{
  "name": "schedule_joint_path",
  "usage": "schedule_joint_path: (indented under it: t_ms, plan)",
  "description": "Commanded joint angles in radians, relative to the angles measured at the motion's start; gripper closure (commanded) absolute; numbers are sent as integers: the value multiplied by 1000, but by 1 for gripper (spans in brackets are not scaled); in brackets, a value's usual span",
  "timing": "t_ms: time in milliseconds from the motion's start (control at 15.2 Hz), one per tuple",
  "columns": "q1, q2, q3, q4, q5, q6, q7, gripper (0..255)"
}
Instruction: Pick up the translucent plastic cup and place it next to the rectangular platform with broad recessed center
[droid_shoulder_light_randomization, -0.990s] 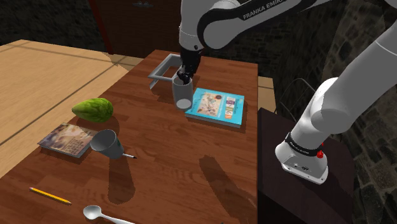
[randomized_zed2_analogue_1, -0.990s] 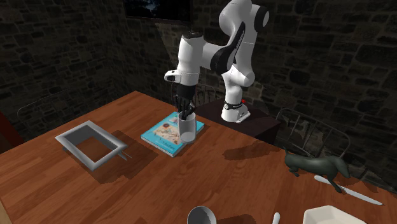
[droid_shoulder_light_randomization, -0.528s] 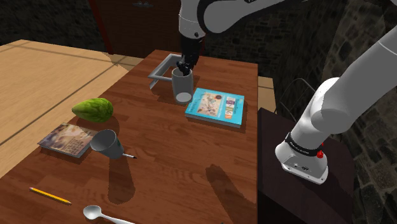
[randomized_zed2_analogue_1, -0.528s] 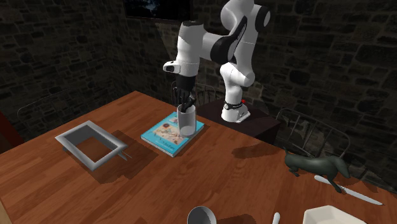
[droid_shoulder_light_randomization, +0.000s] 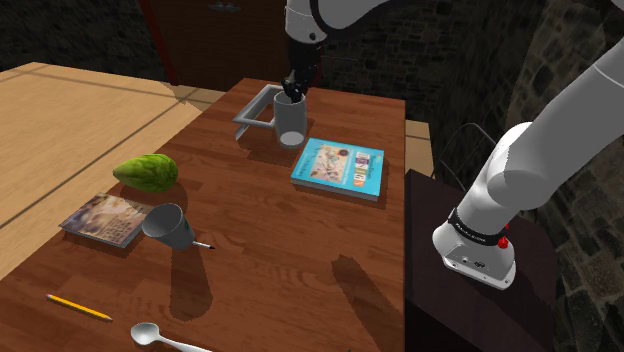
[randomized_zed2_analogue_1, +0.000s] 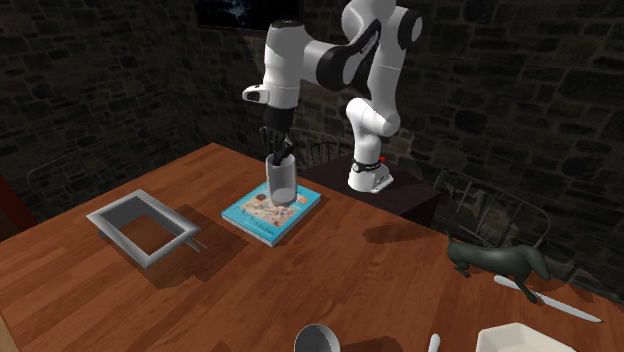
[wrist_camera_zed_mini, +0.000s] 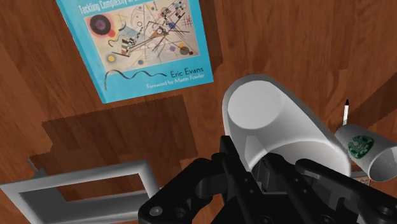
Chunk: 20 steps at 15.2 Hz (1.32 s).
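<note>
My black gripper (droid_shoulder_light_randomization: 292, 91) is shut on the rim of a pale grey cup (droid_shoulder_light_randomization: 291, 122), which hangs in the air above the wooden table. In the second exterior view the gripper (randomized_zed2_analogue_1: 275, 152) holds the cup (randomized_zed2_analogue_1: 281, 181) upright over the far edge of a blue book (randomized_zed2_analogue_1: 270, 213). The wrist view looks down past the gripper (wrist_camera_zed_mini: 254, 173) along the cup (wrist_camera_zed_mini: 273, 124) to its round base. The grey rectangular platform with a recessed middle (droid_shoulder_light_randomization: 255, 108) (randomized_zed2_analogue_1: 145, 227) (wrist_camera_zed_mini: 83, 191) lies on the table just beyond the cup.
The blue book (droid_shoulder_light_randomization: 340, 168) (wrist_camera_zed_mini: 137, 44) lies beside the platform. A second cup (droid_shoulder_light_randomization: 170, 226) (wrist_camera_zed_mini: 372, 149), a green fruit (droid_shoulder_light_randomization: 146, 173), a magazine (droid_shoulder_light_randomization: 103, 219), a pencil (droid_shoulder_light_randomization: 78, 307) and a spoon (droid_shoulder_light_randomization: 165, 338) lie nearer. A dog figurine (randomized_zed2_analogue_1: 497, 262) stands at the table's near end.
The arm has lifted the cup higher. The cup still hangs nearly upright.
</note>
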Motion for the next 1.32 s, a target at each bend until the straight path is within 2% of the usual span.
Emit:
schedule_joint_path:
  t_ms: [0,660,1254]
  plan:
    - [-19,10,-29,10,-2,1,-48,255]
    - [-114,136,-162,139,-8,1,-272,255]
    - [-201,318,-252,358,11,-36,-457,255]
